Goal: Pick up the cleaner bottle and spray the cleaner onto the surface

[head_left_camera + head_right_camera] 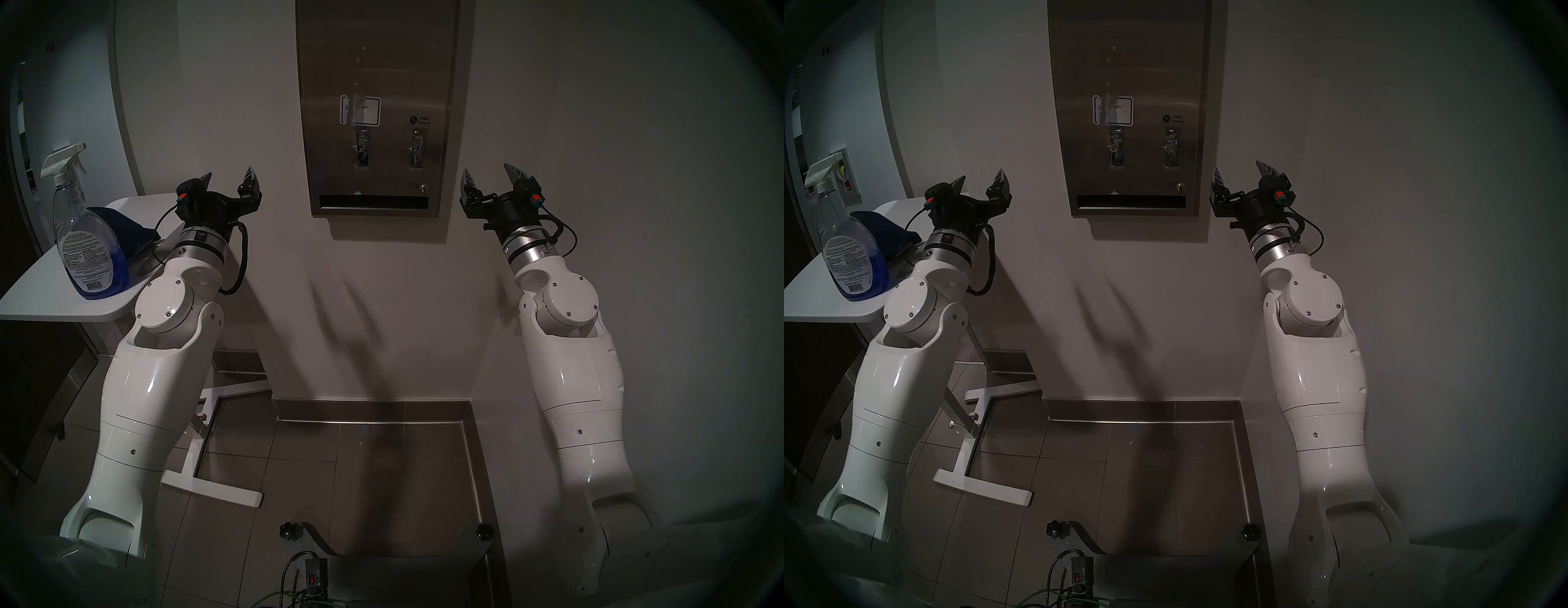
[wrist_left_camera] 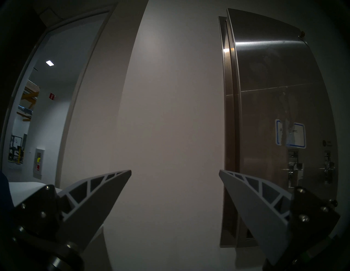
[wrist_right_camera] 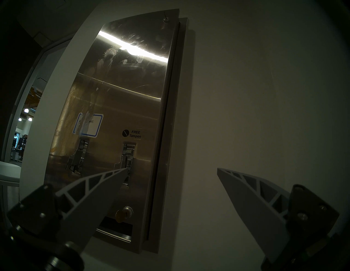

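The cleaner bottle (image 1: pixel 87 237) (image 1: pixel 847 250) stands upright on a white side table (image 1: pixel 38 297) at the left, with blue liquid low in it and a white trigger on top. The stainless-steel dispenser panel (image 1: pixel 377 63) (image 1: pixel 1127 55) (image 2: pixel 274 106) (image 3: pixel 121 106) hangs on the wall ahead, with streaks running down over its blue-bordered sticker (image 1: pixel 360 110). My left gripper (image 1: pixel 229 176) (image 2: pixel 175 171) is open and empty, right of the bottle and left of the panel. My right gripper (image 1: pixel 488 172) (image 3: pixel 172 169) is open and empty, right of the panel.
A dark blue cloth (image 1: pixel 123 231) lies on the side table behind the bottle. The table's white legs (image 1: pixel 203 479) stand on the tiled floor. A doorway (image 2: pixel 37 113) opens at the far left. The robot's base with cables (image 1: pixel 314 569) shows at the bottom.
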{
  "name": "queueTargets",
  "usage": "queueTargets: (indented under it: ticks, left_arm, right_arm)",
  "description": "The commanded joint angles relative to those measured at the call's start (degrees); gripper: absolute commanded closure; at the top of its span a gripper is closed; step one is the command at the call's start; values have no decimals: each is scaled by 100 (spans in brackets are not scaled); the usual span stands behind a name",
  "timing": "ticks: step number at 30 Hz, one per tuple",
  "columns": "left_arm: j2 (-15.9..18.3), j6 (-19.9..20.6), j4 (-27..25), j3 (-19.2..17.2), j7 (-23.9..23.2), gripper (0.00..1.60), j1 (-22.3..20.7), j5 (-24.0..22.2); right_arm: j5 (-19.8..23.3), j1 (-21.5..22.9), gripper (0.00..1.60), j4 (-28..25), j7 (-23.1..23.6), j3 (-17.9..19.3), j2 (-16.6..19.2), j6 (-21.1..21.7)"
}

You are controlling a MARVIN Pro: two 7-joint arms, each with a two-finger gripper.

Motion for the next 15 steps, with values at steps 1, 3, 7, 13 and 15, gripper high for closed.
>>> queueTargets:
  ticks: [1, 3, 7, 13, 15]
  left_arm:
    - [413, 173, -495, -317, -624, 0, -378, -451]
    - [518, 262, -565, -452, -784, 0, -474, -590]
    - [670, 376, -630, -655, -978, 0, -614, -739]
    - [1067, 682, -708, -1179, -1393, 0, -861, -1085]
    - [1125, 728, -689, -1238, -1476, 0, -966, -1130]
  right_arm:
    - [4, 155, 0, -155, 5, -1, -2, -41]
    - [4, 154, 0, -149, 4, -1, -2, -43]
    - [5, 153, 0, -139, 3, -1, -2, -44]
    - [5, 154, 0, -126, 1, -2, -3, -47]
    - [6, 154, 0, -123, 1, -2, -3, -47]
